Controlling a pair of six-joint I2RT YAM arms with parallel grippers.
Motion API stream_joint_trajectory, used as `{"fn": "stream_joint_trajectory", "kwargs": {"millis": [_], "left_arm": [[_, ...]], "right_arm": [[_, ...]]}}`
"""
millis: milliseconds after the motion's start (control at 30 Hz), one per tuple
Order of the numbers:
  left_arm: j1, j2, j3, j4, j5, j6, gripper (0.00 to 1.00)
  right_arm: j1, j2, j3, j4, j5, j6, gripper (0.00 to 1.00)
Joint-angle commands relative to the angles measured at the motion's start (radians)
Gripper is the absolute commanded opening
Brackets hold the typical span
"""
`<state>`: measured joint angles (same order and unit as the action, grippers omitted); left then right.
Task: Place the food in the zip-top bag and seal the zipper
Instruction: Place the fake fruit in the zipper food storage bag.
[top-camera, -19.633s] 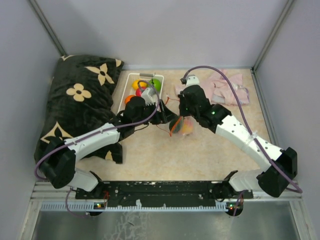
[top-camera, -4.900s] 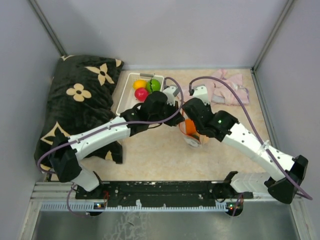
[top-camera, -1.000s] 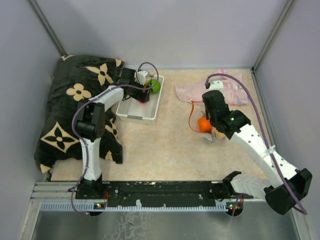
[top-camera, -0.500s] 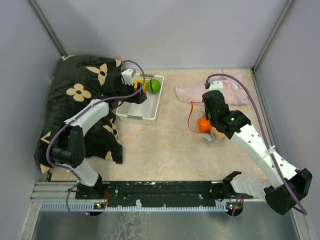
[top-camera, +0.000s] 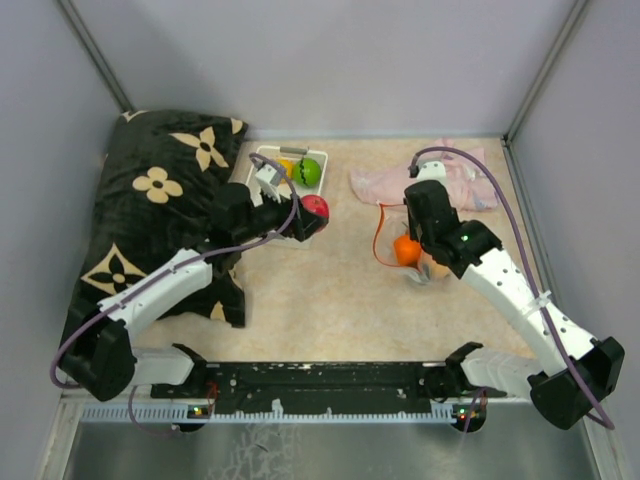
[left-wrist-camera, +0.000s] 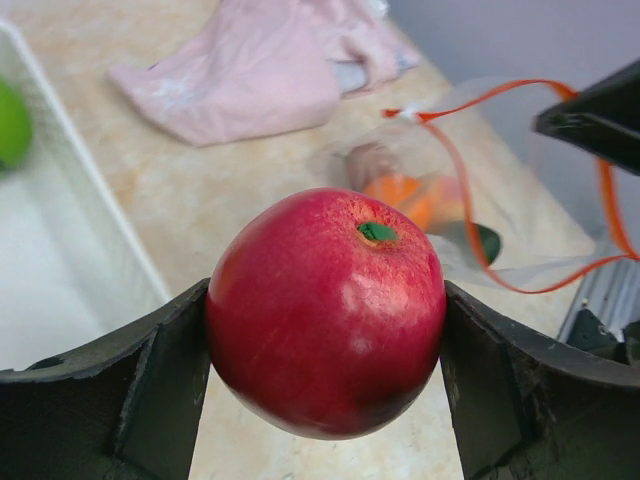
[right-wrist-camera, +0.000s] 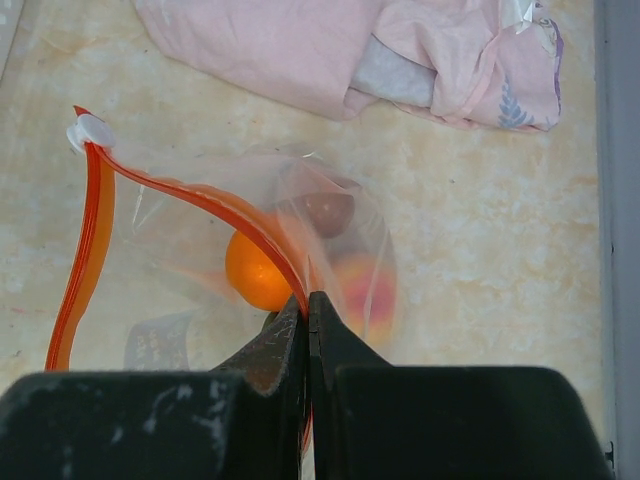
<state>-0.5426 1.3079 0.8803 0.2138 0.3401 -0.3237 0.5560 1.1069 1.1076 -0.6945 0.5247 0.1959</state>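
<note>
Bag (right-wrist-camera: 170, 262) — orange, brown, peach food (right-wrist-camera: 254, 272) inside

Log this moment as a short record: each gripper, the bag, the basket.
left gripper: closed on the red apple, just right of the white basket
right gripper: shut on the zipper of the zip-top bag
bag mouth: open, not sealed
in bag: orange piece, brown piece, peach piece
in basket: green fruit, yellow fruit
beyond bag: pink cloth
</note>
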Motion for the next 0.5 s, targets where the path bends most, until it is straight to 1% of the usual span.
{"fn": "stream_joint_trajectory", "kwargs": {"millis": [0, 233, 467], "left_arm": [[-0.069, -0.06, -0.02, 0.1, -0.011, -0.012, 0.64], [-0.181, -0.085, -0.052, 0.191, 0.009, -0.004, 0.64], [-0.271, -0.06, -0.078, 0.369, 0.031, 0.001, 0.64]], "right_arm": [[-0.007, -0.002, 0.057, 0.029, -0.016, 0.018, 0.0], [-0.007, -0.001, 0.056, 0.029, -0.045, 0.026, 0.0], [-0.007, -0.011, 0.042, 0.038, -0.07, 0.038, 0.0]]}}
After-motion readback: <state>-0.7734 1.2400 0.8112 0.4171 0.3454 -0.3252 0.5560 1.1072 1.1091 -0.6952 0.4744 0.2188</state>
